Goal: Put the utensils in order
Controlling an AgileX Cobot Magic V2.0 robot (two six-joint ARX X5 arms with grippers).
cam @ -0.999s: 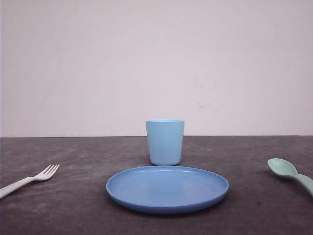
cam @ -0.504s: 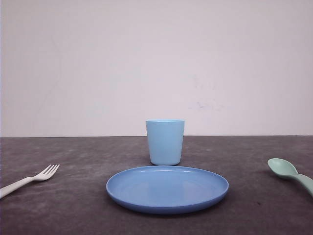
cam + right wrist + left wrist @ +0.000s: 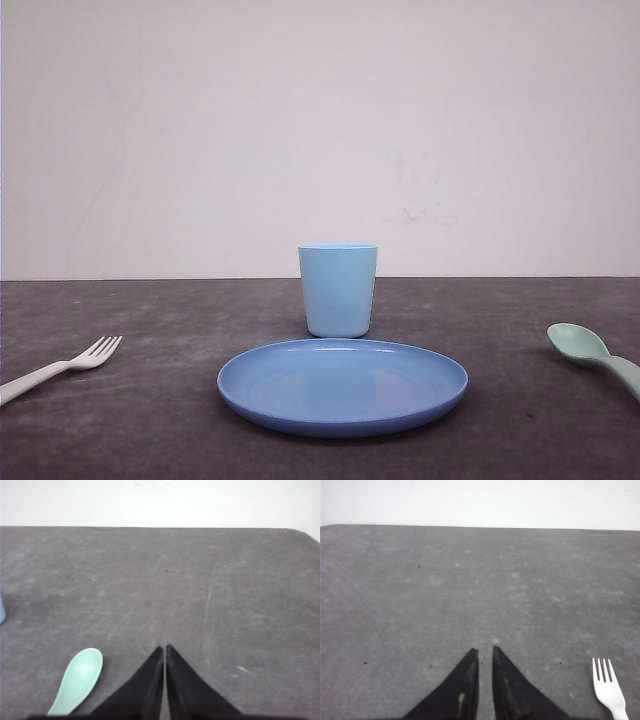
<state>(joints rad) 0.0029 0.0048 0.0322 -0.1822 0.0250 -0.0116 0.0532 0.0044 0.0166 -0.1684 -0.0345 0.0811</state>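
A small white plastic fork [image 3: 60, 367] lies on the dark table at the front left, tines pointing toward the middle. In the left wrist view the fork [image 3: 608, 688] lies off to one side of my left gripper [image 3: 484, 651], which is shut with nothing between its fingers. A mint-green spoon [image 3: 590, 353] lies at the front right, bowl toward the middle. In the right wrist view the spoon [image 3: 78, 679] rests beside my right gripper [image 3: 165, 647], which is shut and holds nothing.
A round blue plate [image 3: 342, 385] sits at the middle front of the dark grey table [image 3: 150, 410]. A light blue cup [image 3: 338, 290] stands upright just behind it. A plain white wall rises behind the table's far edge.
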